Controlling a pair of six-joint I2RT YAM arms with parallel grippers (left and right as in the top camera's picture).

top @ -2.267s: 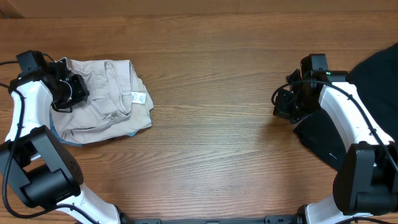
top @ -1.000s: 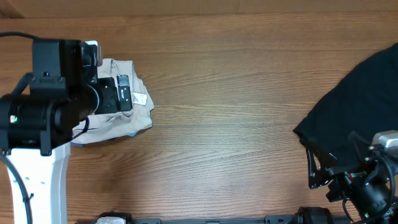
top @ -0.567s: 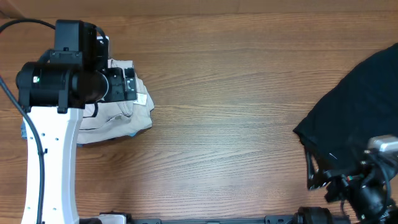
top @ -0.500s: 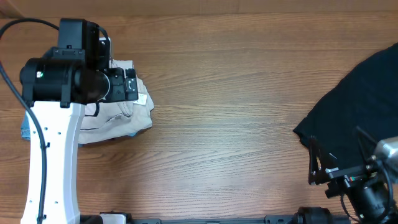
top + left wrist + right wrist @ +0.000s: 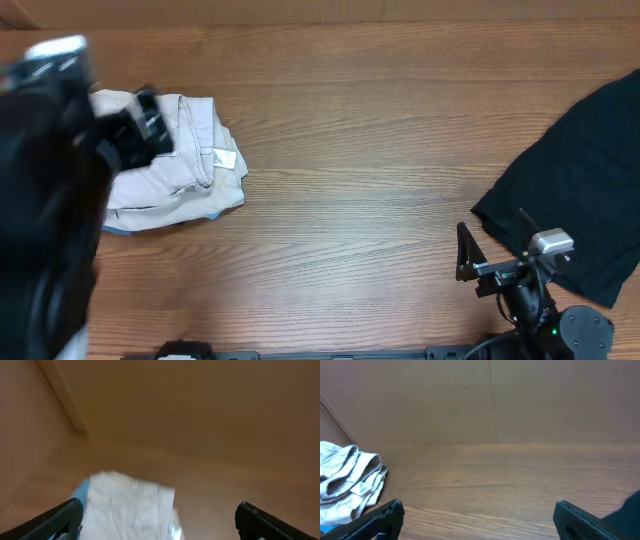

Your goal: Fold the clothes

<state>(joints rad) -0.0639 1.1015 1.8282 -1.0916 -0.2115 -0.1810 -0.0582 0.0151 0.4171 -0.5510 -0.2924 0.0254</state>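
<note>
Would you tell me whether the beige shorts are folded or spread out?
Folded: the beige shorts lie in a compact layered bundle.

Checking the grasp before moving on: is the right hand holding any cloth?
No, the right hand is open and empty; only the wooden table shows in its gap.

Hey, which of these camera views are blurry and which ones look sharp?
Overhead: the left arm is smeared into a dark blur, while the shorts and the table are sharp. Left wrist: the whole picture is soft, shorts included. Right wrist: clear, with the wood grain and the shorts' folds readable.
</note>
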